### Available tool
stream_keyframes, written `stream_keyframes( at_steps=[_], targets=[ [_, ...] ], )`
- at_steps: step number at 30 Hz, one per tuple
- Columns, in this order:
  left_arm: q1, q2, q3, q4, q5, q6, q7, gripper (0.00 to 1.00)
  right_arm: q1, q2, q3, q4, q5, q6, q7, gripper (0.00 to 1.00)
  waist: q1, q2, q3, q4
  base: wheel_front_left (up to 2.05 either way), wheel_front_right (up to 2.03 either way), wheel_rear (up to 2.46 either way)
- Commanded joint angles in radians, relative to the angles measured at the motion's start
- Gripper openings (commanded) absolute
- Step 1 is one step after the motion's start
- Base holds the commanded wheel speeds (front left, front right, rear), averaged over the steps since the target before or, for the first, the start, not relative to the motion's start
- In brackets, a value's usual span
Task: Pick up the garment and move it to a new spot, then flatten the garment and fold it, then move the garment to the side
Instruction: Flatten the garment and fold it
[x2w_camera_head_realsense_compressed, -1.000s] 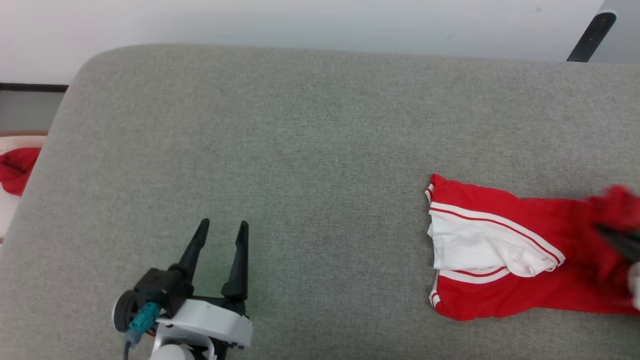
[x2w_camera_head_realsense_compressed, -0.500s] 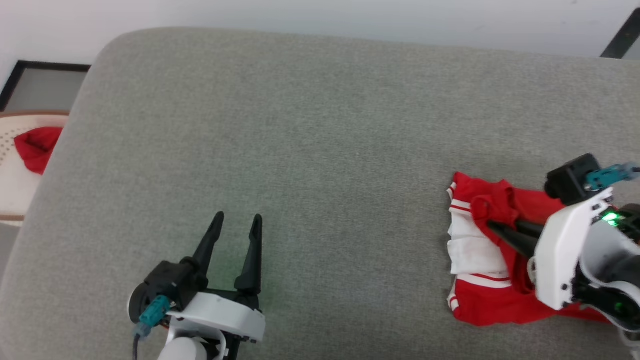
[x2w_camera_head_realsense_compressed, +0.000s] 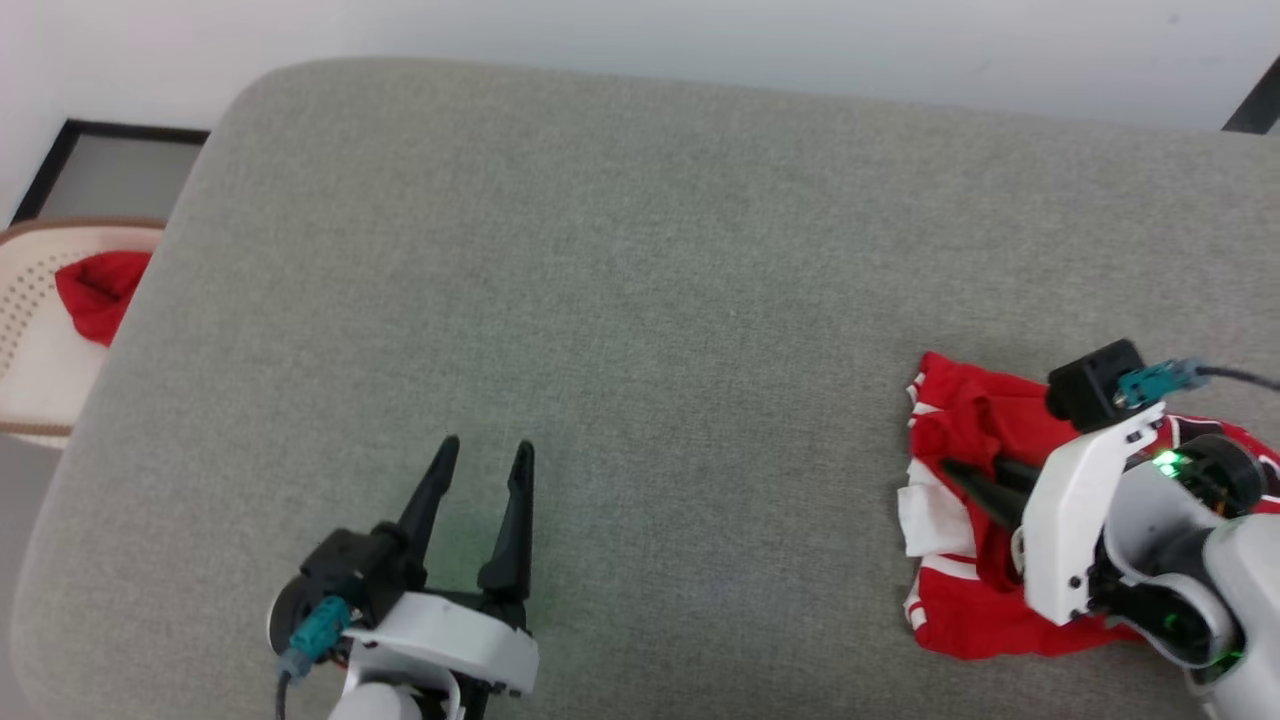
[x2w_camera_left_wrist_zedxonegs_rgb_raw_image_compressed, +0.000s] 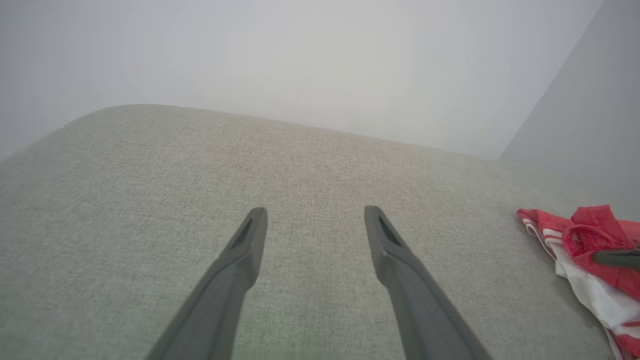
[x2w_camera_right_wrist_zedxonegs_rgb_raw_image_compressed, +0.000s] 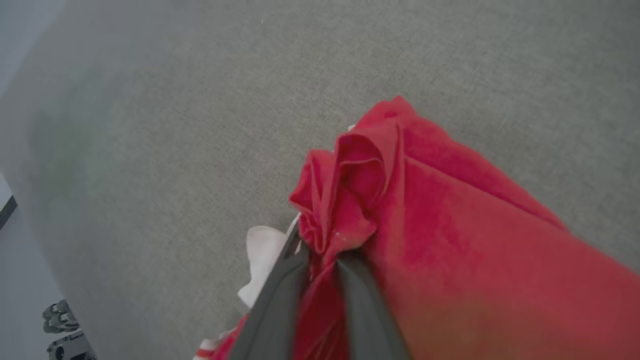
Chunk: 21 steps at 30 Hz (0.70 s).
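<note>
Right gripper: pinching a bunched red fold of the shirt at its tips;
Left gripper: wide, holding nothing

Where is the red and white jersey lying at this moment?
In the head view, the garment lies bunched on the right side of the grey surface, with the right end effector shut on a red fold of it.

Table: grey woven cover, rounded corners.
Basket: cream, perforated, possibly a chair seat, just off the table's left edge.
Red cloth scrap: crumpled in the basket.
Wall: pale, beyond the table's far edge.
</note>
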Motion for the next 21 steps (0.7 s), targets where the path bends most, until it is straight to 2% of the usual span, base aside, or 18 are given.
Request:
stream_keyframes(
  at_steps=[1, 2, 8, 15, 21],
  targets=[
    [0.009, -0.001, 0.002, 0.008, 0.008, 0.002, 0.000, 1.00, -0.005, 0.010, 0.011, 0.008, 0.002, -0.002, -0.019, 0.89, 0.0000, 0.0000, -0.018, -0.014, 0.00, 0.00, 0.00],
    [0.009, -0.001, 0.003, 0.010, 0.011, 0.001, 0.000, 1.00, -0.005, 0.014, 0.015, 0.016, 0.004, -0.002, -0.031, 1.00, 0.0000, 0.0000, -0.026, -0.018, 0.00, 0.00, 0.00],
    [0.021, 0.000, 0.013, 0.031, 0.023, -0.004, 0.000, 1.00, 0.008, 0.019, 0.032, 0.033, 0.033, -0.002, -0.083, 1.00, 0.0000, 0.0000, -0.076, -0.051, 0.00, 0.00, 0.00],
    [0.038, 0.010, 0.024, 0.044, 0.023, -0.008, 0.000, 1.00, 0.042, -0.027, 0.031, 0.023, 0.066, -0.002, -0.167, 1.00, 0.0000, 0.0000, -0.122, -0.096, 0.00, 0.00, 0.00],
    [0.052, 0.024, 0.033, 0.056, 0.012, -0.007, 0.000, 1.00, 0.088, -0.074, -0.020, 0.053, 0.065, -0.002, -0.268, 1.00, 0.0000, 0.0000, -0.144, -0.131, 0.00, 0.00, 0.00]
  ],
)
